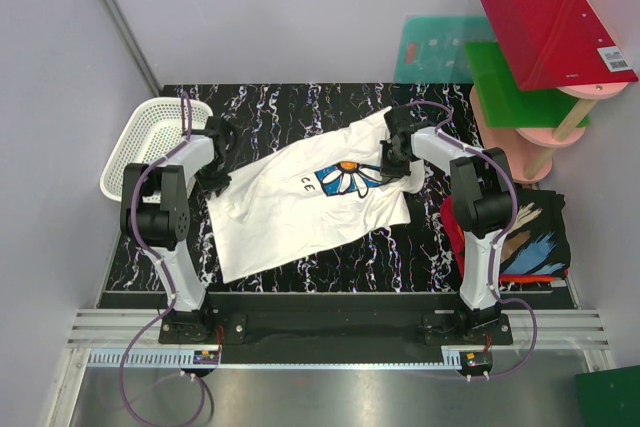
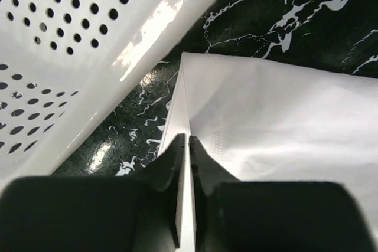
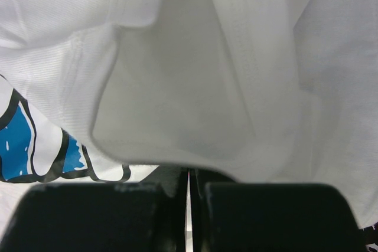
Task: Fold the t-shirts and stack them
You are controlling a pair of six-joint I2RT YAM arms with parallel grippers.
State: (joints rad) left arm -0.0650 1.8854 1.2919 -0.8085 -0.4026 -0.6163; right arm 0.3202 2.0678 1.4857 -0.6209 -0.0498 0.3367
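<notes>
The white t-shirt (image 1: 300, 202) with the blue daisy print (image 1: 350, 179) lies spread on the black marbled table (image 1: 300, 107). My left gripper (image 1: 214, 177) is at its left edge, beside the basket. In the left wrist view the gripper (image 2: 189, 143) is slightly open at a folded edge of the white cloth (image 2: 283, 116). My right gripper (image 1: 393, 169) sits on the shirt's right side, by the print. In the right wrist view it (image 3: 189, 175) is shut on a bunched fold of the shirt (image 3: 177, 87). A black printed t-shirt (image 1: 535, 232) and a red-orange one (image 1: 452, 227) lie piled at the right.
A white mesh basket (image 1: 150, 137) stands at the table's left, close to my left gripper, its wall (image 2: 59, 45) filling the upper left of that wrist view. Red (image 1: 555, 37) and green (image 1: 515, 87) boards rest on a pink stand (image 1: 520, 152) at the back right.
</notes>
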